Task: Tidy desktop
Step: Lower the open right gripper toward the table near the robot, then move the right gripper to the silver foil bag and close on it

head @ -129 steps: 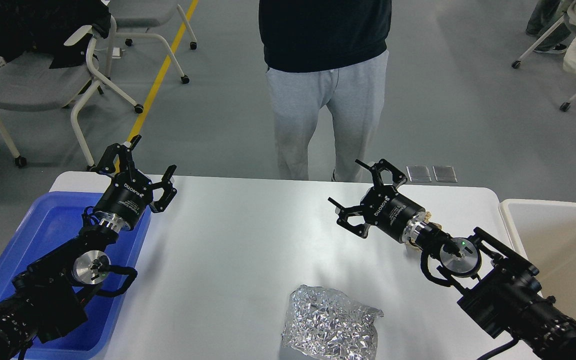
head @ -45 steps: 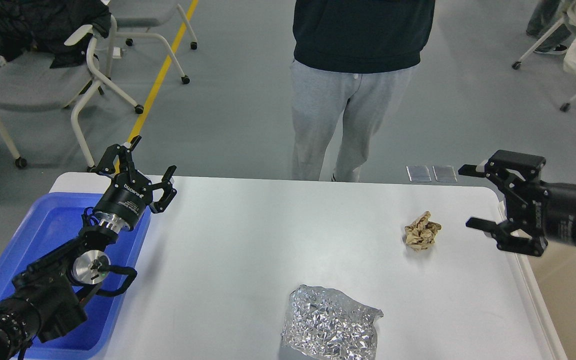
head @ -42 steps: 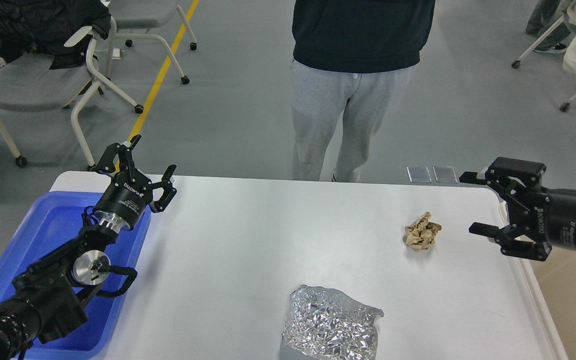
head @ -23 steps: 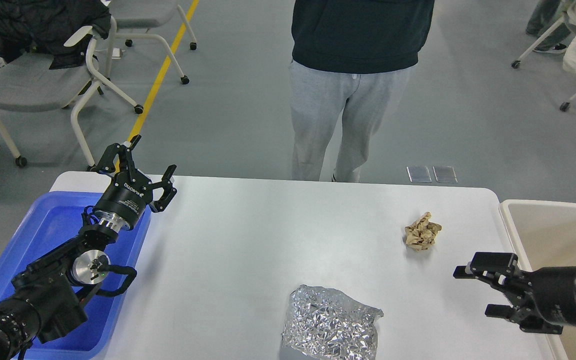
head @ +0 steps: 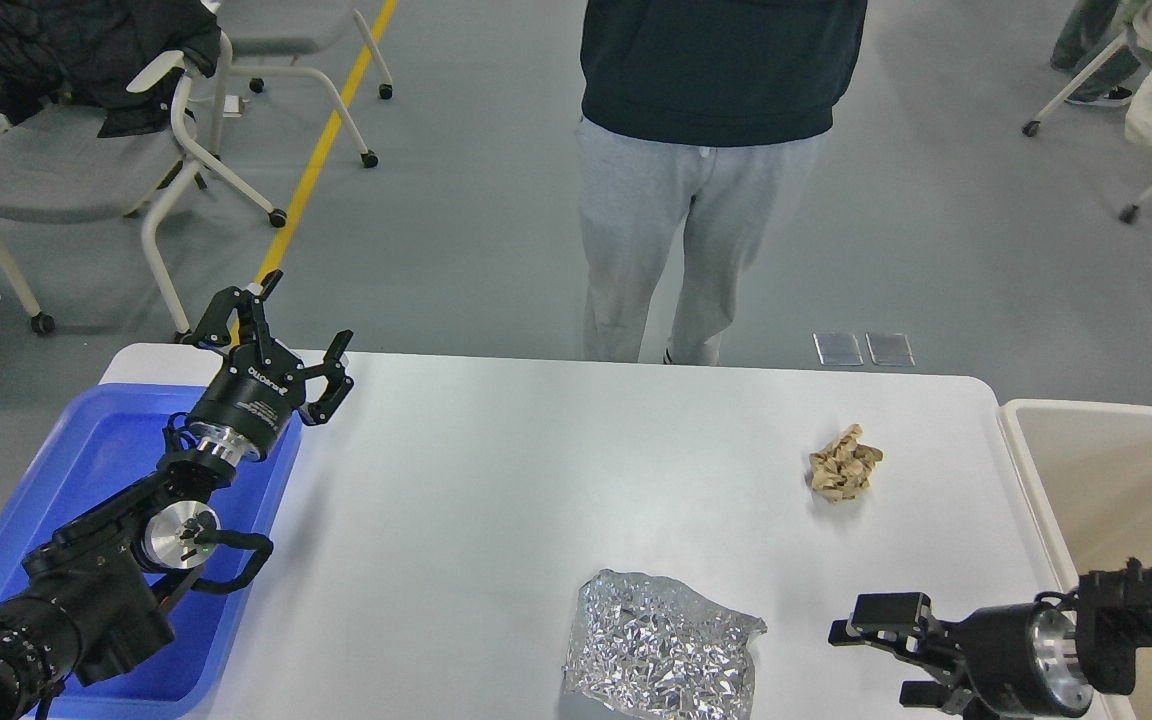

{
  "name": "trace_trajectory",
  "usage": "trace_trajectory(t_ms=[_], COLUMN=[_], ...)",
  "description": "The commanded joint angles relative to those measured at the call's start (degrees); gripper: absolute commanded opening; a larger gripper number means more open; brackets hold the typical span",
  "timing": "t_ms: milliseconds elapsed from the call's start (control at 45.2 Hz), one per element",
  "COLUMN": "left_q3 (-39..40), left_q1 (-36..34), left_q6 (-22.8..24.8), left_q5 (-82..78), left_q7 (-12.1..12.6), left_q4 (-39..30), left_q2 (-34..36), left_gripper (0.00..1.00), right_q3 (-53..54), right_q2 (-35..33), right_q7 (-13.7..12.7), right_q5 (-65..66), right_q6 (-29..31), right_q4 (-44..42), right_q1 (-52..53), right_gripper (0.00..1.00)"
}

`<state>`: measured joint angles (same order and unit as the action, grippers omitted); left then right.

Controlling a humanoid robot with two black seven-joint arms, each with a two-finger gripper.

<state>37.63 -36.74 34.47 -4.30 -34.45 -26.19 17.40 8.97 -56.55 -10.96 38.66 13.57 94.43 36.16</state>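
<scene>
The white desktop (head: 536,470) fills the middle of the head view. A crumpled brown paper ball (head: 843,463) lies on it at the right. A crumpled silver foil bag (head: 660,648) lies near the front edge. My left gripper (head: 294,328) is open and empty, raised over the desktop's back left corner beside the blue tray (head: 86,470). My right gripper (head: 881,655) is open and empty, low over the front right of the desktop, to the right of the foil bag and well in front of the paper ball.
A beige bin (head: 1116,470) stands off the desktop's right edge. A person (head: 701,150) stands just behind the far edge. Wheeled chairs (head: 76,160) stand at the back left and back right on the grey floor.
</scene>
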Motion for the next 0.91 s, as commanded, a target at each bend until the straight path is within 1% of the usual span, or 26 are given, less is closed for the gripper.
trace_trajectory(t_ms=[0,155,730,885], left_q3=[-0.01,-0.01,0.07,0.07], left_q1=[0.00,0.00,0.00,0.00], left_q6=[-0.02,-0.02,-0.02,-0.02], left_q5=[0.08,0.08,-0.01,0.08], left_q7=[0.00,0.00,0.00,0.00], left_q4=[0.00,0.00,0.00,0.00], left_q2=[0.00,0.00,0.00,0.00], left_gripper=[1.00,1.00,1.00,1.00], right_q3=[-1.24,-1.06,-1.24,-1.24], right_q2=[7.15,10.41,17.00,19.02], right_q7=[0.23,0.32,0.67,1.20], right_q5=[2.39,2.39,5.46,5.46], right_q6=[-1.00,-1.35,-2.23,-2.23], right_q4=[-4.69,-6.89,-11.98,-13.74], right_q1=[-0.21,-0.21,-1.97,-2.49], right_gripper=[1.00,1.00,1.00,1.00])
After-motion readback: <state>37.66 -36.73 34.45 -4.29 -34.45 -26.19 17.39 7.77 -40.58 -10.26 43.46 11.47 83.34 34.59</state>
